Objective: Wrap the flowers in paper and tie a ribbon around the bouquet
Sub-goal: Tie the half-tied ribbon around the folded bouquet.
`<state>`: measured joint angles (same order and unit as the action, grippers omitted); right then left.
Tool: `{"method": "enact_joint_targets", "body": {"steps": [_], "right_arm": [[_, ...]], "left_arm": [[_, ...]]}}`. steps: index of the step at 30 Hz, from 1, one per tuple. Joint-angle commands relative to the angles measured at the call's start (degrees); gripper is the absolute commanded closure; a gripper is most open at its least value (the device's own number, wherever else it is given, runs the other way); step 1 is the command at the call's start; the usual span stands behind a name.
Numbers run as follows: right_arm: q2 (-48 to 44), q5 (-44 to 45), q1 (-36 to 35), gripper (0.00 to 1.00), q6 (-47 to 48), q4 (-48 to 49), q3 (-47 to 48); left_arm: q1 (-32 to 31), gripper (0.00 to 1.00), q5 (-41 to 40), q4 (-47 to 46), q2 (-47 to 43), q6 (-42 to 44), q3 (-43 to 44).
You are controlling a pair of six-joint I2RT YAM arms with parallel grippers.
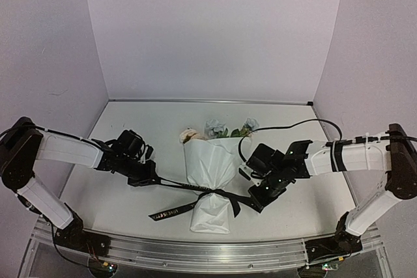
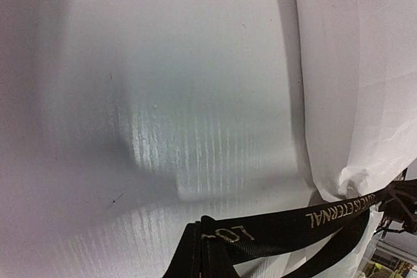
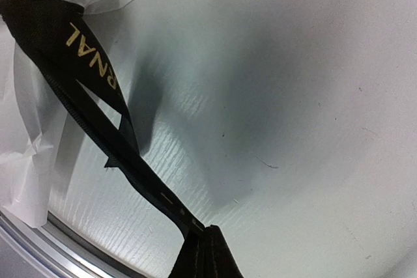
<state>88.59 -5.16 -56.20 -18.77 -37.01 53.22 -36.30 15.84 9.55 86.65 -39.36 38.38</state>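
Clamped shut on the ribbon (image 1: 182, 185) from both sides: left gripper (image 1: 153, 178) pinching one taut black loop left of the bouquet (image 1: 208, 175), right gripper (image 1: 257, 201) pinching the other loop just right of it. Lying mid-way across the white table (image 1: 130, 128), flowers (image 1: 218, 129) at the far wide end of the paper (image 1: 212, 155) cone, knot cinched near its narrow near end, one loose tail trailing near-left. Around: a black cable (image 1: 287, 125) arcing behind the right arm, an aluminium rail (image 1: 195, 252) along the near edge beyond the cone's tip.
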Motion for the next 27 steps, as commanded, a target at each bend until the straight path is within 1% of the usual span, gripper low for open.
{"method": "enact_joint_targets", "body": {"steps": [1,4,6,12,15,18,23,27], "right_arm": [[-1.29,4.27,-0.49,1.00,-1.21,-8.69,-1.98],[-2.13,7.56,-0.38,1.00,-0.45,-9.54,-2.66],[-2.93,7.95,0.06,1.00,-0.45,-9.91,-3.10],[-4.73,6.56,2.75,1.00,-1.66,-9.93,-4.99],[-5.36,5.19,2.82,1.00,-1.47,-9.94,-4.34],[-5.13,2.20,1.65,1.00,-1.50,-11.18,-1.59],[-1.80,-0.55,-4.13,0.99,-1.33,-12.22,4.24],[-0.28,-5.43,-6.36,0.93,-4.77,-5.83,3.30]], "left_arm": [[3.93,1.00,-4.18,3.62,-1.54,-0.03,-1.31],[5.69,1.00,-3.72,3.68,-1.99,-0.26,-2.11],[7.13,1.00,-2.80,3.40,-2.62,-0.35,-2.87],[10.28,1.00,0.61,2.06,-3.15,-0.36,-4.19],[10.37,1.00,2.23,1.59,-3.55,0.48,-3.47],[9.78,1.00,5.27,0.82,-4.48,1.78,-2.51],[6.21,1.00,6.90,0.82,-5.00,3.51,-1.18],[3.34,1.00,6.86,0.20,-4.78,3.39,-1.27]]}}
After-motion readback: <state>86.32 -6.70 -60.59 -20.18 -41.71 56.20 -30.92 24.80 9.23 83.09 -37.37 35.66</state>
